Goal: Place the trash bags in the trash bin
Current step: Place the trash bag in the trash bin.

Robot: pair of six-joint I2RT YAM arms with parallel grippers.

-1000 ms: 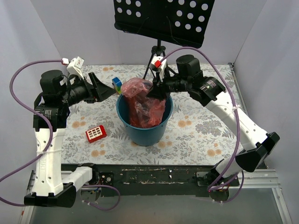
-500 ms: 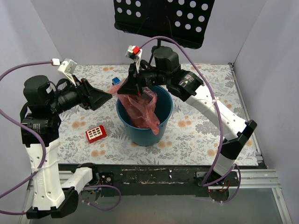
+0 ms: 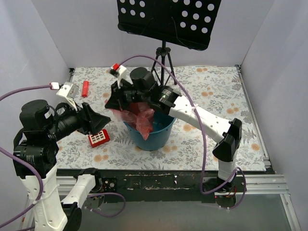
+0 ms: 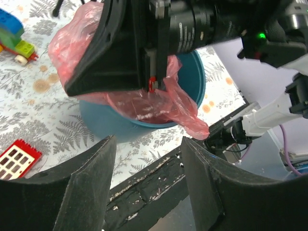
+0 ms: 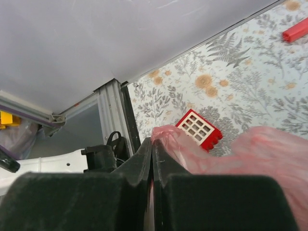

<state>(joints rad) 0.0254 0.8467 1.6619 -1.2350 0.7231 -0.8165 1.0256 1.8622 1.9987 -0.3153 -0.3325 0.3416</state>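
Observation:
The pink trash bag (image 3: 140, 119) hangs partly inside the teal trash bin (image 3: 154, 135), with a flap draped over the bin's near rim. My right gripper (image 3: 111, 102) reaches across the bin to its left side and is shut on the bag's bunched upper edge (image 5: 166, 137). From the left wrist, the bag (image 4: 159, 103) spills out of the bin (image 4: 195, 79) beneath the right gripper's black wedge. My left gripper (image 3: 107, 119) stands open just left of the bin, apart from the bag, nothing between its fingers (image 4: 89, 185).
A red block with white squares (image 3: 98, 138) lies left of the bin, below the left gripper. A red cylinder (image 3: 85, 88) sits at the back left. A small toy of coloured bricks (image 4: 14, 41) lies behind the bin. A tripod stand (image 3: 163, 60) rises behind it.
My right gripper shut on the bag's edge and swung left across the bin, dragging the film with it. My left arm drew back, toward the near left.

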